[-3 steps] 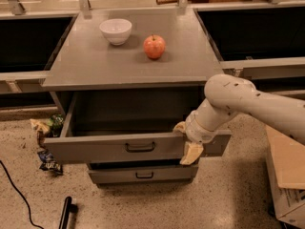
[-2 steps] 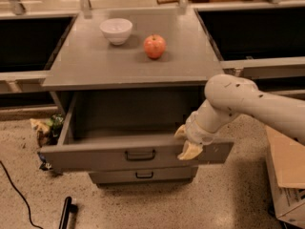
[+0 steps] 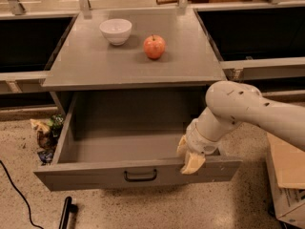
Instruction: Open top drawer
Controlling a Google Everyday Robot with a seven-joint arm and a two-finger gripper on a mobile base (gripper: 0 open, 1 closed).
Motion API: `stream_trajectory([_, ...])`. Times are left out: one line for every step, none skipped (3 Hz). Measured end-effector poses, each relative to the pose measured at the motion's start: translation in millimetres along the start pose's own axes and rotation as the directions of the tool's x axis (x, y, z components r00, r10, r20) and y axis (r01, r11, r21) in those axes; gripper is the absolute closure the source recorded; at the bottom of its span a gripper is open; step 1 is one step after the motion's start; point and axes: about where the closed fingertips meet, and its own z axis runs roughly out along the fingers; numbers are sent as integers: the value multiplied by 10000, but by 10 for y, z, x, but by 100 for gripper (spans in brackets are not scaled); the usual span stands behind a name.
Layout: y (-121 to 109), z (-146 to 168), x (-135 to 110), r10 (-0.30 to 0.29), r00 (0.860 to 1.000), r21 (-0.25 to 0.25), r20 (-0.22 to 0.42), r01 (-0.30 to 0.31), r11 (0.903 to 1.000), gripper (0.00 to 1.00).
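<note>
The top drawer [image 3: 95,175] is a wide grey drawer pulled far out of the grey cabinet [image 3: 86,70]. Its inside shows bare and its small black pull handle [image 3: 140,176] sits at the middle of the flat front. My gripper [image 3: 190,159] is at the right end of the drawer's front edge, with its yellowish fingertips [image 3: 193,162] hooked over the rim. The white arm reaches in from the right. The lower drawer is hidden under the open one.
A white bowl [image 3: 116,31] and a red apple [image 3: 154,46] stand on the cabinet top. Wrappers [image 3: 45,132] lie on the floor to the left. A black object [image 3: 66,213] and a cable [image 3: 14,190] lie at the lower left. A cardboard box [image 3: 288,180] stands at the right.
The top drawer has slid farther out toward the camera, with my gripper moving along on its right front edge. The lower drawer front has gone out of sight.
</note>
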Motion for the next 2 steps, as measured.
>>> stream_trajectory([0, 0, 0, 0, 10000, 0, 0, 0, 10000, 15])
stream_trajectory([0, -2, 0, -2, 10000, 1, -3, 2, 10000, 0])
